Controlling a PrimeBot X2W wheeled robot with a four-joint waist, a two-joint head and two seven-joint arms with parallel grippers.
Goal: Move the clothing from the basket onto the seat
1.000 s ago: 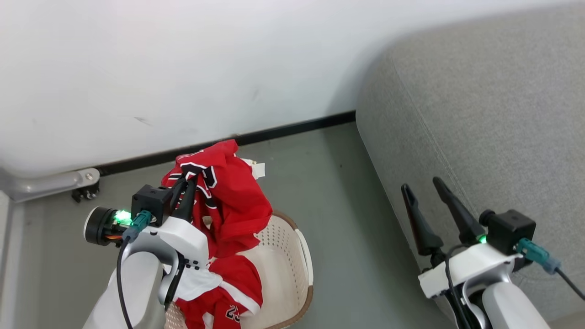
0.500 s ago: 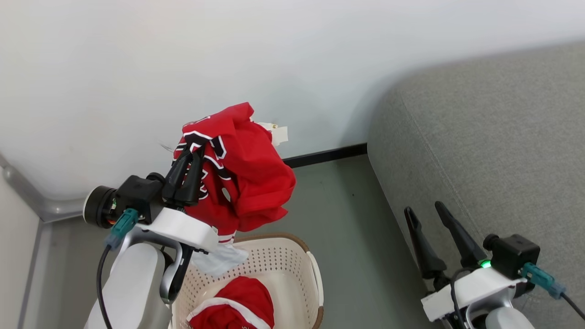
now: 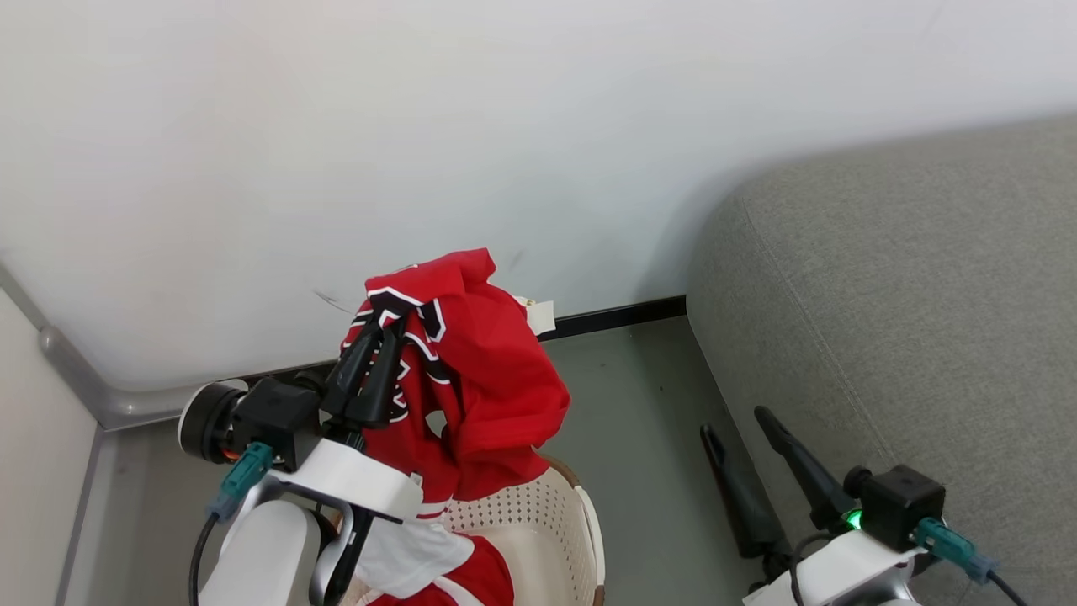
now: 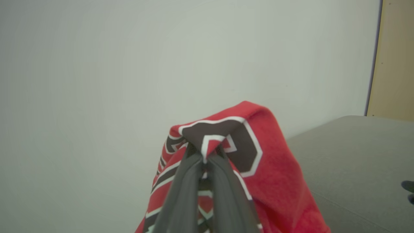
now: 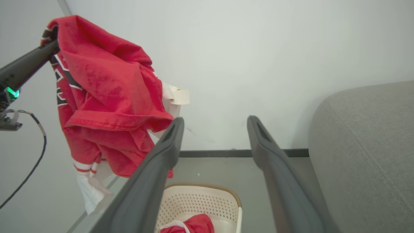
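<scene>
Status: clamping the clothing (image 3: 488,370) in the left gripper (image 3: 383,328), hanging it lengthwise above the basket (image 3: 538,522). Holding the right gripper (image 3: 734,421) wide and empty, right of the basket. Judging the seat (image 3: 909,295) farther right of the basket, nearer the right arm.

The left pincer (image 3: 383,333) clamps a red garment (image 3: 492,379) hanging over the basket (image 3: 543,522), beside the grey seat (image 3: 909,320).

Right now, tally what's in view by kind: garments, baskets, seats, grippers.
red garments: 2, the held garment and the basket garment
basket: 1
seat: 1
grippers: 2, left gripper shut on the held garment, right gripper open
total: 6
</scene>
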